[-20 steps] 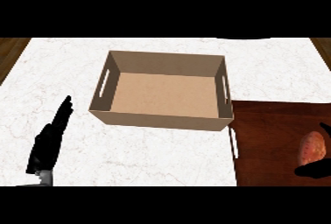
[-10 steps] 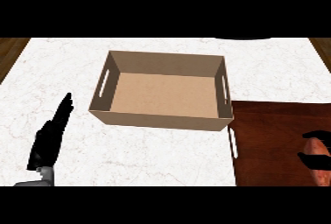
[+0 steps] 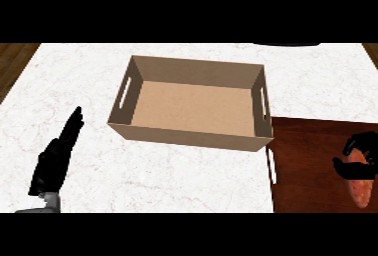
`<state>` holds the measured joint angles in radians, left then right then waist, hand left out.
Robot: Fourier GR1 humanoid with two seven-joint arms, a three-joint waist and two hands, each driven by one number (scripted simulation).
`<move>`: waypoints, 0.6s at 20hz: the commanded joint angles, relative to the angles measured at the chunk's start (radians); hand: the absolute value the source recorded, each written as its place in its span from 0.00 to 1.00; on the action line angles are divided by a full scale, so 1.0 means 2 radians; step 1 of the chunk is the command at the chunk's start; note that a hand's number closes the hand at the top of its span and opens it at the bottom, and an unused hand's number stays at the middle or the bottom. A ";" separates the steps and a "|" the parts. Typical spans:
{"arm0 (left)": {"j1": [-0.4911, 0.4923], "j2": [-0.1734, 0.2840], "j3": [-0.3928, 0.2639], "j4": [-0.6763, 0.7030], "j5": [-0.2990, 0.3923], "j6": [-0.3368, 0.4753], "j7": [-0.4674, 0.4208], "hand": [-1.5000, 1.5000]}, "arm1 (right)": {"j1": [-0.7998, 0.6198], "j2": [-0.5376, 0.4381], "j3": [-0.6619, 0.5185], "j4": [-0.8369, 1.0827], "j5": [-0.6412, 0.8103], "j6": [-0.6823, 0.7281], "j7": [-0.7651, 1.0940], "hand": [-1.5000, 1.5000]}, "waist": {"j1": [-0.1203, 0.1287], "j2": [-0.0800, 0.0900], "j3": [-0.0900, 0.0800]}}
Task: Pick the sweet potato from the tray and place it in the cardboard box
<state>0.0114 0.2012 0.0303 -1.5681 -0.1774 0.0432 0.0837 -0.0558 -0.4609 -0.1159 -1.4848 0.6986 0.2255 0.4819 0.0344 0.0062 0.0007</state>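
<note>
At near right, on the tray [image 3: 310, 165], right hand [image 3: 359, 162] curled round the potato [image 3: 360, 190]. At near left, left hand [image 3: 56, 152] resting, fingers straight. Farther, box [image 3: 193, 102] on the surface [image 3: 184, 180], touching tray's far-left corner.

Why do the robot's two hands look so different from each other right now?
The left hand lies with fingers straight, over the white counter, holding nothing. The right hand has its fingers curled round the sweet potato, over the dark tray. The left is beside the cardboard box; the right is at the view's edge. Both are black.
</note>
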 commanded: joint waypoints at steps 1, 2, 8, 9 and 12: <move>-0.017 -0.005 -0.017 0.001 -0.002 -0.010 -0.003 0.50 | -0.075 -0.048 0.072 -0.009 0.016 0.043 -0.113 1.00 | 0.049 0.010 0.002; -0.021 -0.010 -0.031 0.003 -0.006 -0.015 -0.006 0.50 | -0.095 -0.051 0.096 -0.022 0.018 0.054 -0.141 1.00 | 0.064 0.014 0.001; -0.046 -0.014 -0.040 0.007 -0.010 -0.018 0.002 0.50 | -0.189 -0.101 0.145 0.023 0.030 0.060 -0.321 1.00 | 0.066 0.019 0.003; -0.044 -0.012 -0.033 0.009 -0.009 -0.015 -0.002 0.50 | -0.198 -0.103 0.141 0.041 0.029 0.040 -0.358 1.00 | 0.058 0.017 0.003; -0.055 -0.020 -0.031 0.007 -0.011 -0.004 0.023 0.50 | -0.253 -0.116 0.129 0.112 0.027 0.022 -0.436 1.00 | 0.042 0.013 0.002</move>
<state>-0.0711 0.1728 -0.0329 -1.5535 -0.1946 0.0197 0.0949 -0.4398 -0.6570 0.1369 -1.3798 0.7521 0.2973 -0.1967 0.1402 0.0362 0.0055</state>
